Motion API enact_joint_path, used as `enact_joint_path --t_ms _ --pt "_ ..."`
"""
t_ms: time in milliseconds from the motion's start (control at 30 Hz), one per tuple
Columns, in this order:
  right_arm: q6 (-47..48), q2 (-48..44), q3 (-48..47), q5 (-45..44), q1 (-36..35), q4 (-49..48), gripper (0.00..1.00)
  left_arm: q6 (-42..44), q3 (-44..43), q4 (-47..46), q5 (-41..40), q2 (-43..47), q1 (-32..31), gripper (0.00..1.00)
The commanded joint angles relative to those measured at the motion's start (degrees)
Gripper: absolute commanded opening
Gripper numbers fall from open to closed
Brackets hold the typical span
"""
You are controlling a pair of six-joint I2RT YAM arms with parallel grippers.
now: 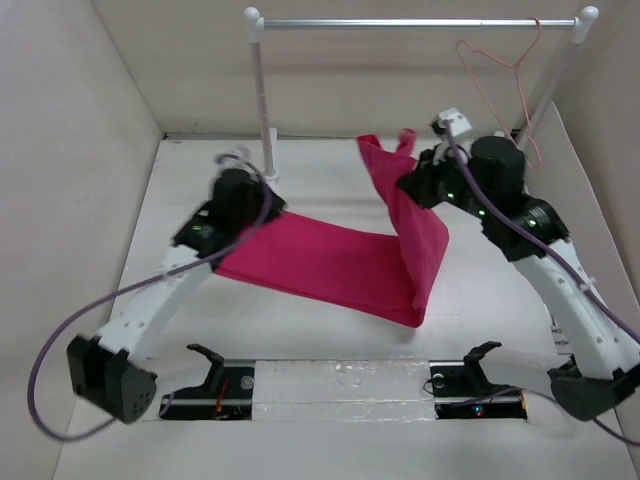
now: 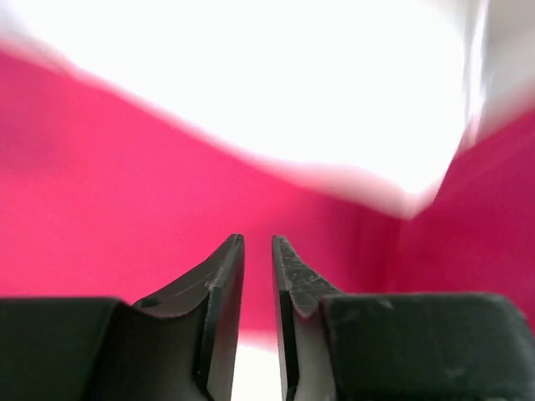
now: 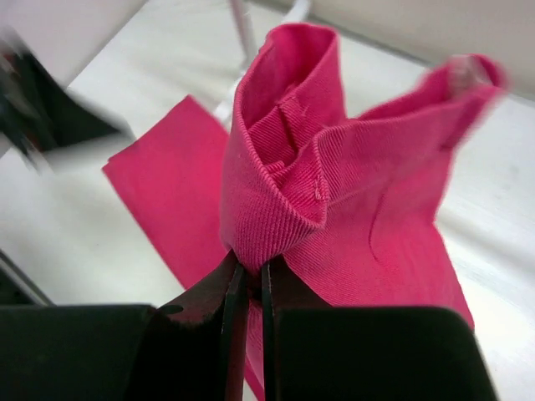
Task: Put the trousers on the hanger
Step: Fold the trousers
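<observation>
Right gripper (image 3: 248, 274) pinches the trousers (image 1: 330, 265) by an edge (aloft); left gripper (image 2: 257, 244): holds nothing.

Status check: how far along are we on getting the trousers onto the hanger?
Done: the trousers are picked up, one end pinched in the right fingers and raised off the table. In hand: the cloth spans between the two arms; the left fingers are in the air, clear of the cloth. Left: the hanger hangs bare on the rail, apart from the cloth, so draping is not yet started.
</observation>
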State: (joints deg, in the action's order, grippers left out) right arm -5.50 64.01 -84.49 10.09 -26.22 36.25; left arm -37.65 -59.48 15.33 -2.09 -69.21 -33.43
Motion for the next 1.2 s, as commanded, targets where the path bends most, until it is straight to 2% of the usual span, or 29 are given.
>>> enact_joint_path --t_ms 0,67,100,167,200,267,300,333,367,400,433,467,500,533,600,633,667,700,733,767,800,833,867,900,933,967,1033,1167 --pt "-2.32 7.58 -5.5 -4.81 -8.3 -13.65 0.0 3.89 -8.24 5.41 -1.01 9.52 15.02 0.17" --pt "-2.5 13.13 -8.92 -5.69 -13.74 -17.34 0.0 4.86 -12.48 5.32 3.73 10.58 25.28 0.18" --pt "-2.94 19.42 -10.42 -5.43 -15.34 -18.4 0.0 5.21 -16.41 5.5 4.45 10.24 27.34 0.18" --pt "-3.64 26.48 -13.76 -5.25 -18.94 -22.17 0.0 5.39 -20.48 6.46 3.94 8.32 29.64 0.18" --pt "-4.08 30.35 -18.3 -4.99 -22.26 -22.97 0.0 5.31 -24.06 7.07 3.24 7.69 29.65 0.18" --pt "-5.74 43.08 -23.41 -4.03 -25.27 -26.48 0.0 4.95 -26.38 6.91 0.7 7.6 29.65 0.18" --pt "-6.45 47.57 -29.53 -3.5 -28.16 -27.62 0.07 4.87 -26.99 6.64 0.16 7.95 29.65 0.18" --pt "-7.24 56.84 -33.16 -3.06 -29.49 -27.29 0.42 4.95 -27.26 6.2 -0.37 8.21 29.65 0.21" --pt "-8.64 61.54 -37.37 -1.75 -30.38 -25.2 0.55 5.21 -27.26 6.46 -1.85 8.56 29.65 0.22" --pt "-9.35 65.59 -37.42 1.13 -30.38 -25.18 0.62 5.65 -27.26 7.07 -2.48 8.48 29.65 0.23" --pt "-9.88 68.15 -46.81 5.08 -31.25 -17.17 0.67 6.79 -26.92 8.91 -2.74 8.3 29.65 0.25" --pt "-9.88 68.96 -45.86 5.38 -32.13 -16.22 0.69 7.06 -25.96 9.36 -3.09 9.17 29.65 0.26" --pt "-9.71 67.14 -42.37 5.99 -32.14 -19.87 0.7 7.32 -22.03 9.54 -3.1 9.88 29.65 0.3" --pt "-9.97 64.25 -30.94 6.34 -32.14 -23.38 0.7 7.59 -19.29 9.02 -3.45 10.84 29.65 0.34" --pt "-11.29 53.8 -18.49 6.78 -31.36 -32.33 0.69 6.63 -10.54 7.61 -3.37 13.66 29.65 0.39" --pt "-11.38 50.55 -9.12 6.96 -29.61 -33.34 0.69 6.36 -7.61 5.95 -2.67 14.1 29.65 0.39" --pt "-10.59 47.64 -5.2 7.14 -28.64 -33.61 0.67 6.01 -5.05 4.28 0.04 13.93 29.65 0.4" --pt "-9.8 41.96 -1.51 7.23 -27.67 -32.92 0.64 5.05 0.63 2.44 1.81 13.49 29.65 0.4" --pt "-8.66 39.29 1.92 6.62 -26.79 -31.95 0.55 4.26 2.95 -1.15 4.61 12.44 29.65 0.4" --pt "-7.44 36.74 7.96 5.74 -25.04 -30.38 0.51 3.29 4.45 -2.92 8.38 8.95 30.17 0.4" --pt "-6.9 31.76 10.98 4.08 -24.07 -28.53 0.43 2.15 6.03 -4.51 9.63 6.57 30.18 0.39" --pt "-6.72 29.7 13.97 4.15 -23.01 -28.25 0.19 1.62 6.48 -8.0 10.86 4.28 30.18 0.39" --pt "-6.55 25.94 19.92 4.41 -20.91 -28.6 0.06 1.87 6.22 -11.26 14.88 -3.57 28.53 0.39" --pt "-6.54 25.9 22.59 4.41 -19.85 -28.78 0.06 2.14 5.35 -11.29 14.92 -3.65 28.51 0.39" --pt "-6.46 23.38 24.96 4.85 -18.88 -28.69 0.0 2.66 4.04 -11.55 14.75 -6.26 27.64 0.39" --pt "-6.11 22.49 26.99 4.68 -18.09 -28.52 0.0 3.1 2.89 -11.12 14.22 -11.86 26.93 0.39" --pt "-5.84 20.47 32.09 3.71 -16.68 -28.78 0.0 1.89 0.86 -9.19 13.96 -16.03 26.93 0.38" --pt "-7.15 17.48 40.35 3.89 -15.79 -30.71 0.0 -1.72 7.26 -9.01 11.95 -18.6 32.8 0.36"
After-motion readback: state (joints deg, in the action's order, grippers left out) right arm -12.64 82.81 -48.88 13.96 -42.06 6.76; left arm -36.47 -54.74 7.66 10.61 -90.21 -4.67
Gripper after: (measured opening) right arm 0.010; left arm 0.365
